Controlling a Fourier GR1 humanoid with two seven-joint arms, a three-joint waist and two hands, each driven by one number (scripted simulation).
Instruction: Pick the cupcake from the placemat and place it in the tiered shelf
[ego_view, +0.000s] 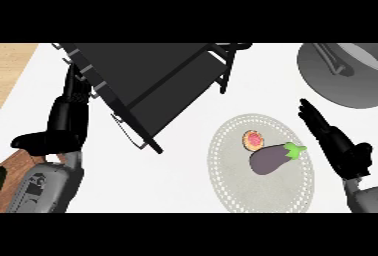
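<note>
Cupcake (253, 140) touched by eggplant (272, 158) on placemat (229, 185), frame centre-right. Right hand (336, 145) held straight, empty. Risk judged: eggplant knocked during grasp.

Counter (184, 185): smooth, matt white; placemat (244, 195): pale grey, woven-looking, lacy edge; tiered shelf (148, 75): matt black, metal-like frame; eggplant (270, 159): glossy purple skin; pan (347, 75): dull grey metal; wood grain at left edge (15, 60).
</note>
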